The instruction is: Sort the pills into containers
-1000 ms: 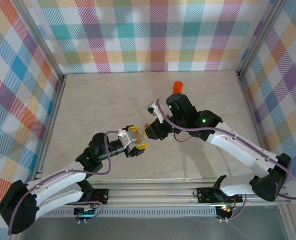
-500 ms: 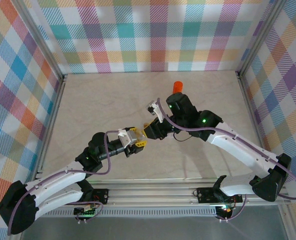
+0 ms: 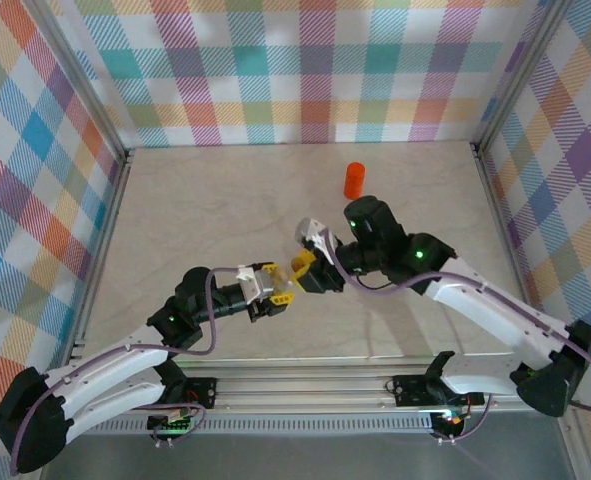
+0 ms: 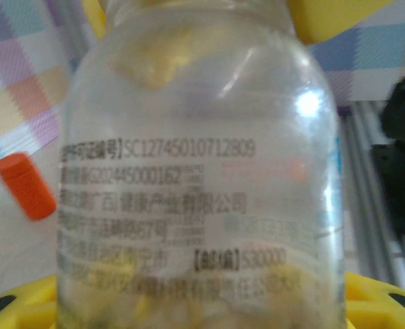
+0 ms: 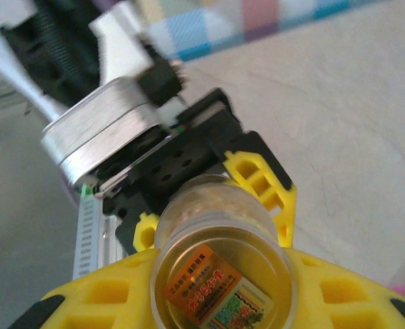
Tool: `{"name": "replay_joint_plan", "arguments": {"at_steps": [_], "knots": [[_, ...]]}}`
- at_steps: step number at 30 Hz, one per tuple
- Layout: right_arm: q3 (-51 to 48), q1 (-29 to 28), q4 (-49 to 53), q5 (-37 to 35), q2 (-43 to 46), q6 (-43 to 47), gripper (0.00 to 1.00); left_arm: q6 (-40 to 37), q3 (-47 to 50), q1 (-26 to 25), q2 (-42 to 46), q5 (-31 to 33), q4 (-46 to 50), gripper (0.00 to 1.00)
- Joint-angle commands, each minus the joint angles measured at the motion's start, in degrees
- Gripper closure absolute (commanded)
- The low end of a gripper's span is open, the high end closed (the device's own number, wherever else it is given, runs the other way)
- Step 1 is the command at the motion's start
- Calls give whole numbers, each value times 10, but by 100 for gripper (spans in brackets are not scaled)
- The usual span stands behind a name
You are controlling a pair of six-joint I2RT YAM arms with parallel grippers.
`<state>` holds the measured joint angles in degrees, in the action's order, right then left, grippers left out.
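Starting at the left of the overhead view, I see my left arm angling in from the near corner toward the middle of the tabletop (image 3: 205,200). The left claw (image 3: 279,290) is clamped on a clear bottle (image 4: 202,178), its yellow fingers pressed to either side of the wall. My left wrist camera sits close against that bottle. Lines of dark print cross its side, and inside, near the neck, there are yellow lumps that I take for the pills (image 4: 154,58), though they are too blurred to count.

The bottle bridges the two arms over the middle of the tabletop. Just right of it, the right claw (image 3: 303,268) is opening at the bottle's other end, tip to tip with the left one. My right wrist camera looks along the bottle end-on, and a coloured label shows through it.

Further right and toward the back wall, an orange bottle (image 3: 355,180) stands upright on the tabletop, well apart from both claws.
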<state>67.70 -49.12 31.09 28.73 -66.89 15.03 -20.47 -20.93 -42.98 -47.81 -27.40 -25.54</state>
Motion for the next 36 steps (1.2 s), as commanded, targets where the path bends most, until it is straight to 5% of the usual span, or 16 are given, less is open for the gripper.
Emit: {"name": "replay_joint_plan", "arguments": {"at_steps": [1, 6, 16, 36], "knots": [[-19, -3, 24, 91, 48, 211, 67, 0, -6, 3, 17, -65, -23, 93], [37, -3, 105, 103, 25, 309, 60, -4, -19, 3, 16, -112, -1, 95], [112, -3, 171, 87, -26, 354, 62, -13, -9, 2, 16, -90, 2, 95], [98, -3, 126, 12, -8, 314, 64, -15, -6, 2, 20, -57, 9, 95]]}}
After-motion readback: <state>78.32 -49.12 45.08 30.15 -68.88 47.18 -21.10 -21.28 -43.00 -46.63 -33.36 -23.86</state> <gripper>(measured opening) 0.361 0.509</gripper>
